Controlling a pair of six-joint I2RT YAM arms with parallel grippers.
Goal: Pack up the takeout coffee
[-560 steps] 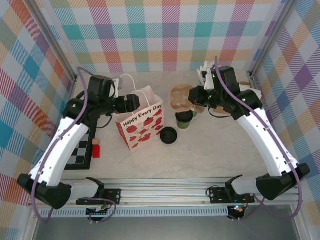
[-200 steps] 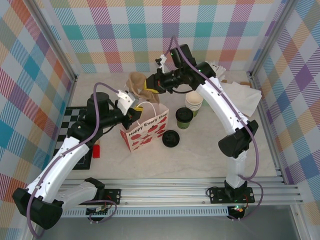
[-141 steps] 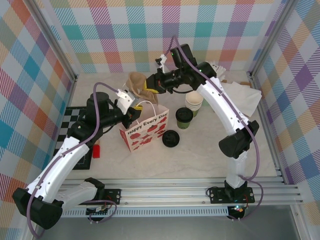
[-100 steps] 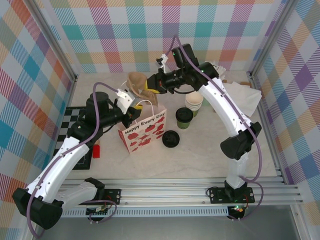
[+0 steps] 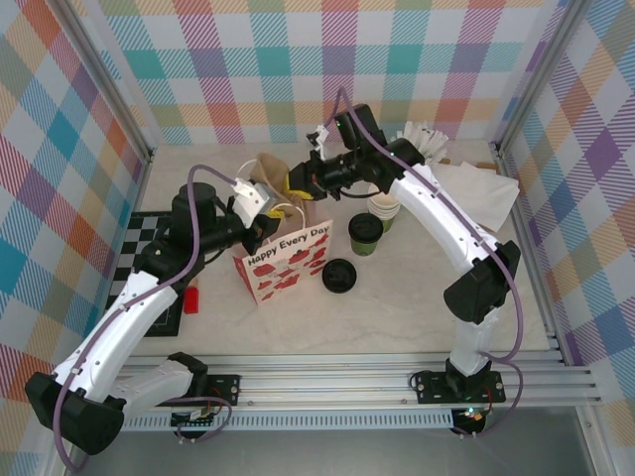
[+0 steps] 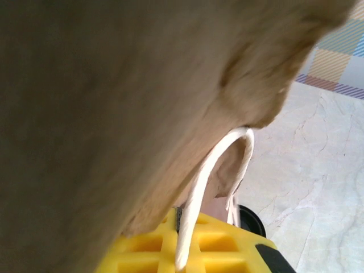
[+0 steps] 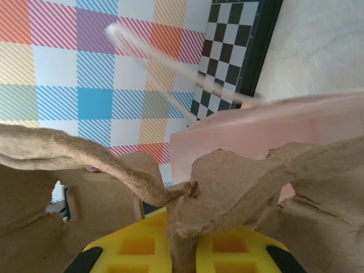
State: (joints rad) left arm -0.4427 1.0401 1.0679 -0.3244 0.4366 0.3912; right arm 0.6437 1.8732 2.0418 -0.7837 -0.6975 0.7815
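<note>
The left gripper [image 5: 263, 206] is closed on the white handle [image 6: 199, 187] of the paper bag [image 5: 288, 260]. The right gripper [image 5: 295, 181] pinches a brown cardboard carrier [image 5: 270, 167] above the bag. The coffee cup [image 5: 365, 234] stands on the table [image 5: 417, 297] — just right of the bag, near a loose lid [image 5: 338, 274].

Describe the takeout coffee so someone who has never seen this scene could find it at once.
On the pale table, find the paper gift bag reading "Happy Every Day". Just right of it stands the takeout coffee, a small green cup. It alone is capped with a black lid: the stack of cups behind it is lidless, and the loose black lid in front lies flat.
</note>
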